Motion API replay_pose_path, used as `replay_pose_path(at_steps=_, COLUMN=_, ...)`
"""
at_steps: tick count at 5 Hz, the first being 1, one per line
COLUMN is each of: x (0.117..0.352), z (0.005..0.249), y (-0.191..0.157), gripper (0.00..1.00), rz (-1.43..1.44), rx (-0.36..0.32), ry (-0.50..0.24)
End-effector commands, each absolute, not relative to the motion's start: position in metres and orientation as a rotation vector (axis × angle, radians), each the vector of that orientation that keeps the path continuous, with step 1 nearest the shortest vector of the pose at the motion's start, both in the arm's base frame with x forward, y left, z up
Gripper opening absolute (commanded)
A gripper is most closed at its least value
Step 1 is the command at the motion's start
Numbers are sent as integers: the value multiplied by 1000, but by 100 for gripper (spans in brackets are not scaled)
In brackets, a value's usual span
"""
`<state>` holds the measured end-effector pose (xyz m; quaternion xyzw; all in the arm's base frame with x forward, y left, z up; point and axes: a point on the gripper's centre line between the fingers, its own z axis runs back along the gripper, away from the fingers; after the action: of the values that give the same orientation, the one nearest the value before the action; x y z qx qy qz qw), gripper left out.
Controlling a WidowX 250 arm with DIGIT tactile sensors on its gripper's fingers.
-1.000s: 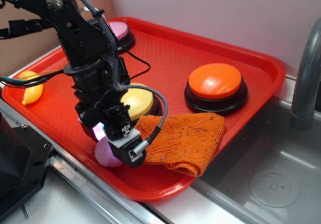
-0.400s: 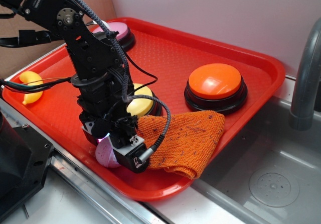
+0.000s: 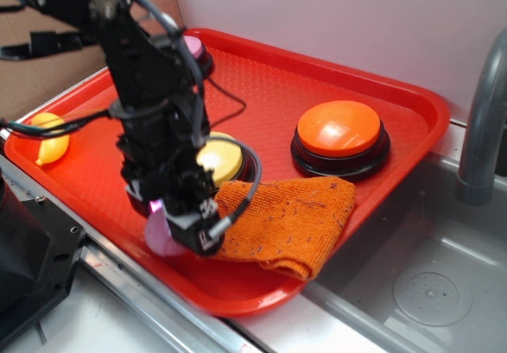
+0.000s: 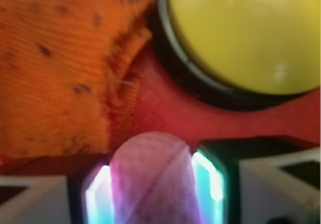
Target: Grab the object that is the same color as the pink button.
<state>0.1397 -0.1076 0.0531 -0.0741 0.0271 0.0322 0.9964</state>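
So the ball (image 4: 150,176) sits right between the claw (image 3: 176,225) fingers (image 4: 99,196). In the wrist view both lit pads hug its sides with no gap I can see, so I'd call it clamped on the ball. A ball has no long axis to line up, and there's only one arm, so the next move should just be straight up.

From outside, the ball peeks out pink at the claw's left side, low on the tray (image 3: 269,92) near its front edge. Can't tell if it's off the surface yet.

Stuff around: the orange cloth (image 3: 293,222) lies just beside the claw on its right, close enough that a fold could snag on the lift. The yellow button (image 3: 218,159) is right behind. The pink button (image 3: 192,48) is at the far corner behind the arm, well apart, and the orange button (image 3: 341,131) is off to the right.
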Motion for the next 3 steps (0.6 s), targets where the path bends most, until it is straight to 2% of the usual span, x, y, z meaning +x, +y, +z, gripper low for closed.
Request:
replay_pose_path(at_steps=1, x=163, z=136, y=-75, gripper=0, rz=59, rx=-80, ry=-8)
replay_pose_path(at_steps=3, x=164, z=180, y=-24, gripper=0, rz=98, rx=-31, ry=-40)
